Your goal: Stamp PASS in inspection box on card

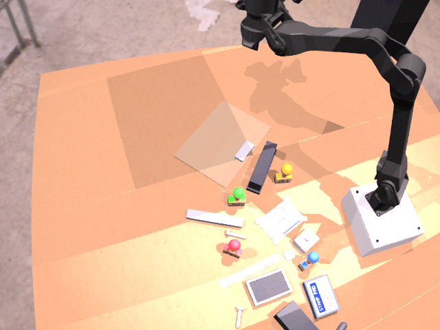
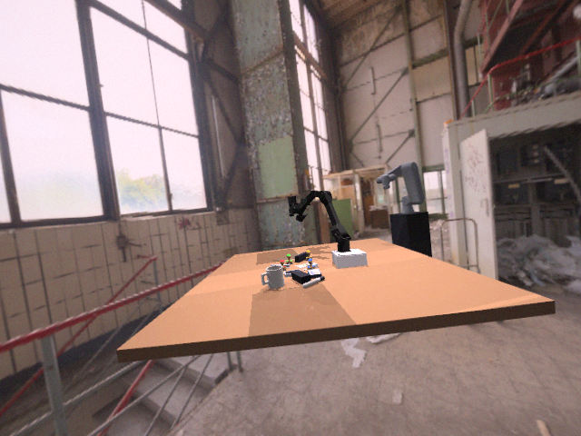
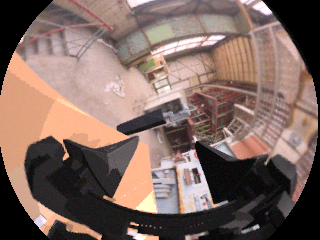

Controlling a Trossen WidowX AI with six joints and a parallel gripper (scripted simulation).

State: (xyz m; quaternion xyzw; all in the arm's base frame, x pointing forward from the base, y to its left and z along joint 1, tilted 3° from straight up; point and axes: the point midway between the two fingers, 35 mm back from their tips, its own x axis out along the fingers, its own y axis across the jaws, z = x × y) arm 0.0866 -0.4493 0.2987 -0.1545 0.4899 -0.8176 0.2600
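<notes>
Four knobbed stamps stand on the bench: green, yellow, red and blue. Their lettering is too small to read, so I cannot tell which is PASS. A white printed card lies between the green and blue stamps; its box and any print are not clear. A dark pad in a pale frame lies below it in the top view, beside a blue and white STAMP PAD case. My gripper is open and empty, raised high near the bench's far edge, away from the stamps.
A dark bar, a silver bar, a white strip and a small white block lie around the card. A translucent sheet lies beyond. A mug and dark block stand near the pad.
</notes>
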